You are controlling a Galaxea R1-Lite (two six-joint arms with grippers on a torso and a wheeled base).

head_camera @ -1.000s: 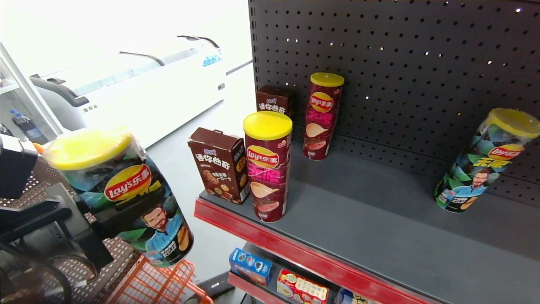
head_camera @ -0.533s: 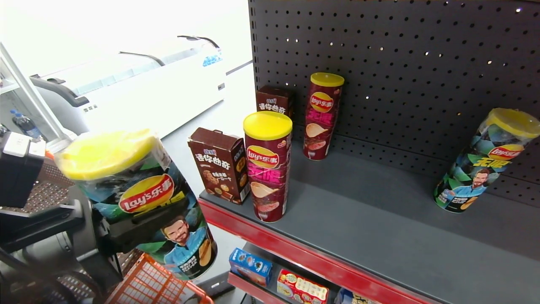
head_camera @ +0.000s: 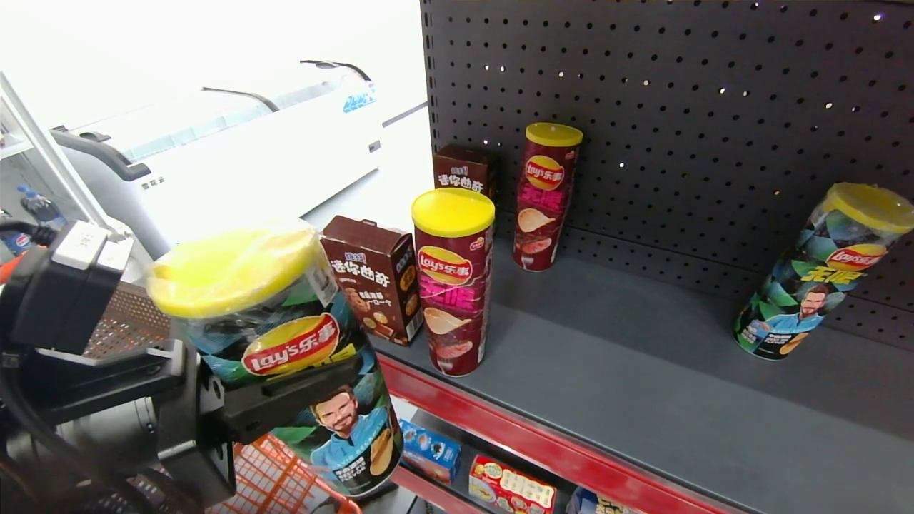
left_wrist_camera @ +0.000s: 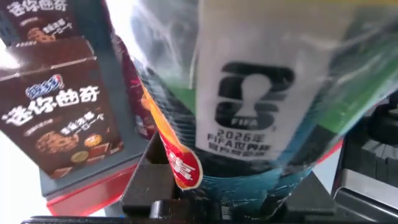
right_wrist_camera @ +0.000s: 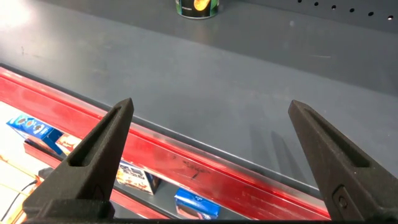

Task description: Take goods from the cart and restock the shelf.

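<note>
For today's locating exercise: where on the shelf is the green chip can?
In the head view, the green chip can stands on the shelf at the right, close to the pegboard, well right of the front maroon can.

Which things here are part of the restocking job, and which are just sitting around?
Job:
held green chip can, in the left gripper
orange cart
grey shelf
right gripper, open

Sitting around:
maroon chip cans
brown cookie boxes
shelved green chip can
white freezer

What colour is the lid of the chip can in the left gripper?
Yellow. The lid on the chip can shows best in the head view.
</note>
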